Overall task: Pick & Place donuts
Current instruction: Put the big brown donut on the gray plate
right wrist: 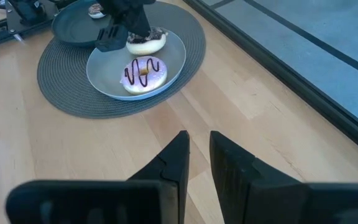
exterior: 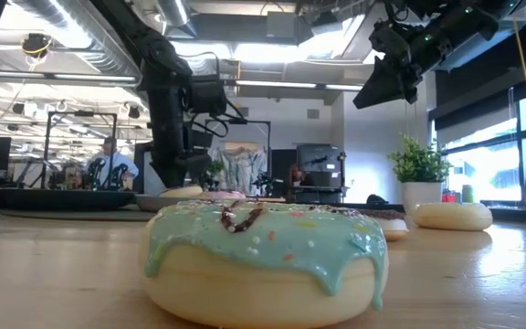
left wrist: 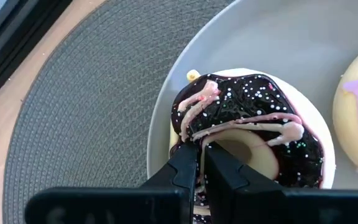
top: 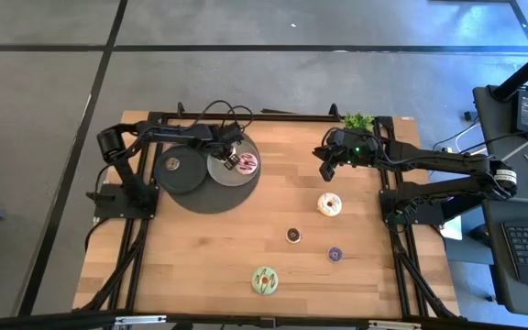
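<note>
My left gripper [left wrist: 202,152] is down over the grey plate [top: 220,174], shut on the chocolate donut [left wrist: 247,124], with its pink drizzle and white sprinkles. A pink donut [top: 247,164] lies flat on the same plate. My right gripper [right wrist: 199,140] hovers empty above the bare wood [top: 328,167], its fingers a narrow gap apart. On the tabletop lie a cream-white donut [top: 329,204], a tiny brown one [top: 293,236], a tiny purple one [top: 335,254] and a green-iced one [top: 264,280], which fills the foreground of the low view [exterior: 263,260]. My left gripper pinches the chocolate donut's ring on its side nearest the wrist [left wrist: 194,134]. The two fingers stand almost together at one spot on the ring. The fingers come slanting down from above. The donut's underside rests on the plate [right wrist: 145,42].
The plate sits on a dark woven round mat [top: 200,197], beside a large dark disc [top: 180,171]. A small potted plant [top: 358,120] stands at the far edge by the right arm. Bare wood lies between the mat and the loose donuts.
</note>
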Controlling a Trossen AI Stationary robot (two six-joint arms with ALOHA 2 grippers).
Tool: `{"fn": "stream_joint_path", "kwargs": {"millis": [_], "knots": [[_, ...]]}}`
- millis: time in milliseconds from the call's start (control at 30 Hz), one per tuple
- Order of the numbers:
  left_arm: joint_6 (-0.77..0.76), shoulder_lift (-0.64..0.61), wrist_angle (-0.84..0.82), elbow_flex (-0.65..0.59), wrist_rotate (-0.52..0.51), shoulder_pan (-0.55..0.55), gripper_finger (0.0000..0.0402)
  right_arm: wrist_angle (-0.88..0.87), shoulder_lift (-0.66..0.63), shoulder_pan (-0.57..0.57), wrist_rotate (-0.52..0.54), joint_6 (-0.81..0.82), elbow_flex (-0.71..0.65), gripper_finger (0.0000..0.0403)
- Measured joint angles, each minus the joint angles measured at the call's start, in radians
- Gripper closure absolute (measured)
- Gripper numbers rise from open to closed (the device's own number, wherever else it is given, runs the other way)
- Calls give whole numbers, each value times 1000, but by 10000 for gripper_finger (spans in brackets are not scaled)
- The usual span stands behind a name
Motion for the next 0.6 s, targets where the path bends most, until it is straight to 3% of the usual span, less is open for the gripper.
{"fn": "stream_joint_path", "kwargs": {"millis": [333, 467, 600], "knots": [[-4, 0, 3, 0, -3, 0, 382, 0, 0, 0, -1, -1, 0, 336], [-14, 0, 5, 0, -26, 0, 361, 0, 0, 0, -8, 3, 0, 336], [-29, 0, 25, 0, -38, -1, 334, 0, 0, 2, -82, -18, 0, 336]]}}
